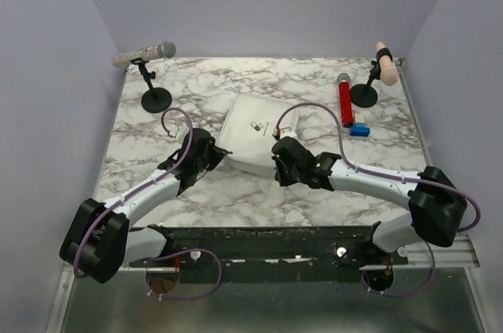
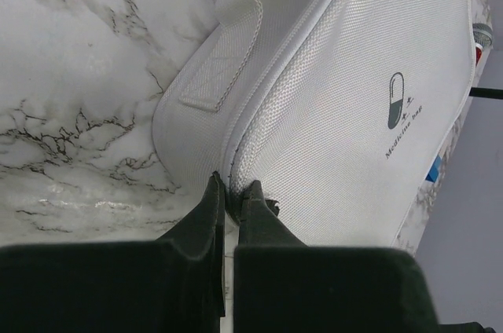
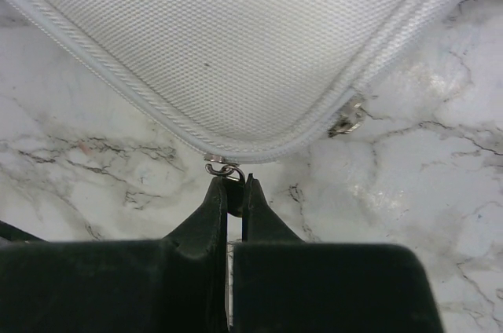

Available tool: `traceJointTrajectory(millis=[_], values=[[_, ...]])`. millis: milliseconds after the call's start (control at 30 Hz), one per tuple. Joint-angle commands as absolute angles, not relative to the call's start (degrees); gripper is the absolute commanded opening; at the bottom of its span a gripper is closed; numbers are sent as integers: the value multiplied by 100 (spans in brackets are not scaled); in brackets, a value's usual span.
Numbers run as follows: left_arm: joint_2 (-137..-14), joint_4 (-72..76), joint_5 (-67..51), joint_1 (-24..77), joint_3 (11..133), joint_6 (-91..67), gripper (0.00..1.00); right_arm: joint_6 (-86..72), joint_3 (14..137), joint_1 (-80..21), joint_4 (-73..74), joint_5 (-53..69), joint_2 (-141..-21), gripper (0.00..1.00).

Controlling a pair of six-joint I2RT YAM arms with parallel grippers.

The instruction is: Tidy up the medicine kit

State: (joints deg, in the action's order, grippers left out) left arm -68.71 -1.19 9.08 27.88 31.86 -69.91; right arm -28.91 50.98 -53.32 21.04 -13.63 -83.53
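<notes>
The medicine kit, a light grey-white zippered case with a small dark pill logo, lies closed in the middle of the table. My left gripper is at its near-left corner; in the left wrist view the gripper is shut on the kit's edge at the zipper seam. My right gripper is at the near-right corner; in the right wrist view the gripper is shut on a metal zipper pull at the rim of the kit. A second zipper pull hangs from the kit's rim to the right.
A red cylinder and small blue and white blocks lie right of the kit. A black stand holding a glittery stick is at the back left. Another stand with a peach stick is at the back right.
</notes>
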Motion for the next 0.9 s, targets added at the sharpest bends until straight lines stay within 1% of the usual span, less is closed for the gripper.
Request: traceJointTrajectory(millis=[0, 333, 567, 600, 633, 667, 700, 767, 833, 867], values=[[-7005, -888, 1573, 2338, 2936, -6047, 0, -2874, 4685, -4888, 3077, -2241, -8086, 1], [-7040, -905, 1600, 2224, 2909, -5959, 0, -2822, 4535, -4360, 2989, -2294, -7770, 1], [-6961, -940, 1547, 2215, 2944, -5880, 0, -2786, 4790, -4034, 2857, -2153, -8042, 1], [-6917, -984, 1529, 2224, 2962, -5871, 0, -2734, 4868, -4034, 2856, -2101, -8042, 4], [-6873, -1019, 1512, 2224, 2988, -5845, 0, -2672, 4904, -4034, 2839, -1979, -7998, 10], [-6821, -1063, 1494, 2224, 3023, -5801, 0, -2611, 4922, -4034, 2813, -1856, -7937, 20], [-6768, -1098, 1442, 2215, 3067, -5757, 0, -2549, 4913, -4034, 2778, -1733, -7841, 35], [-6645, -1151, 1345, 2224, 3172, -5652, 21, -2479, 4852, -4034, 2725, -1522, -7604, 53], [-6496, -1213, 1257, 2224, 3260, -5599, 46, -2435, 4817, -4034, 2733, -1381, -7375, 63], [-6417, -1239, 1222, 2224, 3313, -5573, 54, -2426, 4825, -4034, 2760, -1336, -7270, 68]])
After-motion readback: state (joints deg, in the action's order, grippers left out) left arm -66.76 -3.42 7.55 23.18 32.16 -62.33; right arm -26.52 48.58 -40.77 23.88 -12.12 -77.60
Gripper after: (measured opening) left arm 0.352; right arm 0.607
